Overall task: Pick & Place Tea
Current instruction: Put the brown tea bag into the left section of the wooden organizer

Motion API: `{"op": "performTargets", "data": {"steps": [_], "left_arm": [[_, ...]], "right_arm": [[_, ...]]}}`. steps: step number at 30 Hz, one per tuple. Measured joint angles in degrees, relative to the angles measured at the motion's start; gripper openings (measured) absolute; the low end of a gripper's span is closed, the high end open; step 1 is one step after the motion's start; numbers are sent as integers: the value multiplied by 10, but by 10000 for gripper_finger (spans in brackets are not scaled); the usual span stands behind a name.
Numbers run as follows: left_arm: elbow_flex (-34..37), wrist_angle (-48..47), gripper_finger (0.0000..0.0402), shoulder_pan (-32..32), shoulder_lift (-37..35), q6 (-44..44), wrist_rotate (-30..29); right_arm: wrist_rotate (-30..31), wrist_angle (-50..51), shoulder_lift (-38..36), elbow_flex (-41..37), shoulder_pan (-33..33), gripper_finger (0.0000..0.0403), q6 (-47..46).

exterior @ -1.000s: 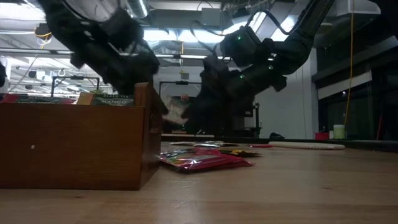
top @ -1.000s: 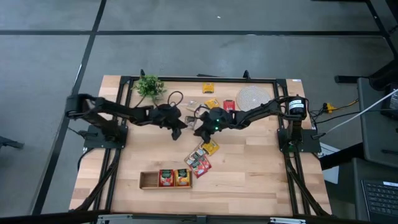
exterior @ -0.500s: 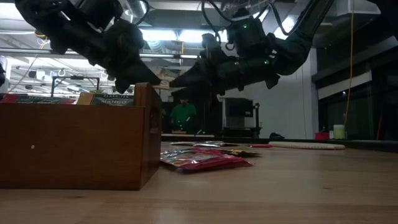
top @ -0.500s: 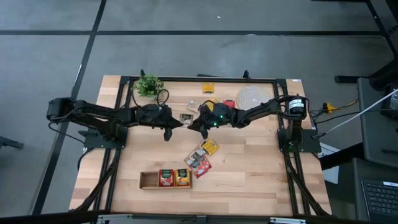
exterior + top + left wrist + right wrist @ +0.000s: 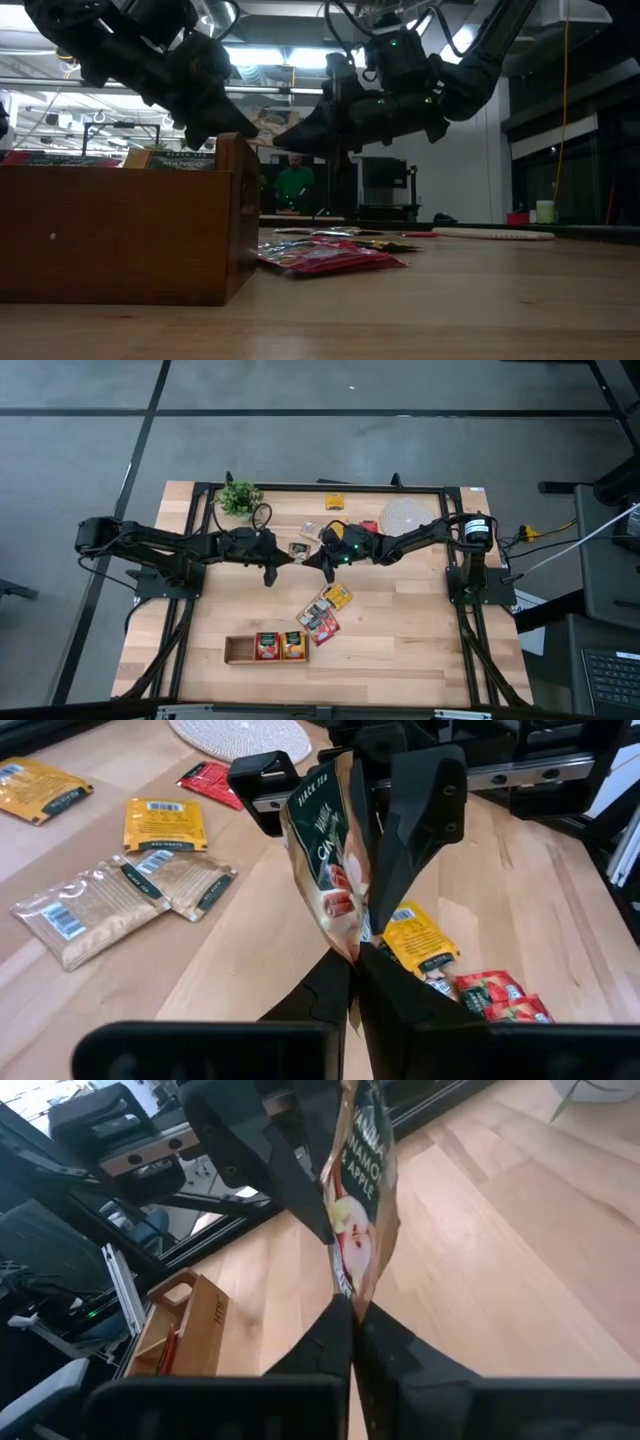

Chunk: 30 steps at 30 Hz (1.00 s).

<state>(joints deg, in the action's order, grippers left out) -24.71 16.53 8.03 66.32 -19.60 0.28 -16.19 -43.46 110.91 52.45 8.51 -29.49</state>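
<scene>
Both tools, left tool and right tool, are clamped on one tea sachet held above the surface, mid hand-over by our read; next, one must let go before it goes to the wooden tray.

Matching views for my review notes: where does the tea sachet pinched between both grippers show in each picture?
High: tea sachet, mid-table between both arms.
Low: between the gripper tips, above the wooden tray.
Left wrist: centre.
Right wrist: upper centre.
Shared landmark: the table top.
</scene>
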Motion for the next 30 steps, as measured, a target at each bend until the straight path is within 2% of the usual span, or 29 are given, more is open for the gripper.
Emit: {"op": "performTargets", "data": {"steps": [6,11,20,23,30], "left_arm": [[0,0,28,0,0,-6,1],[-7,11,67,1,0,-8,1],[-29,20,133,19,0,7,20],[-29,20,141,26,0,7,50],[-30,11,137,27,0,1,70]], "right_arm": [[-4,22,-1,1,0,6,13],[-34,39,0,-1,-2,4,15],[-31,63,0,-1,-9,3,40],[-31,63,0,-1,-10,3,43],[-15,61,0,-1,-9,3,48]]}}
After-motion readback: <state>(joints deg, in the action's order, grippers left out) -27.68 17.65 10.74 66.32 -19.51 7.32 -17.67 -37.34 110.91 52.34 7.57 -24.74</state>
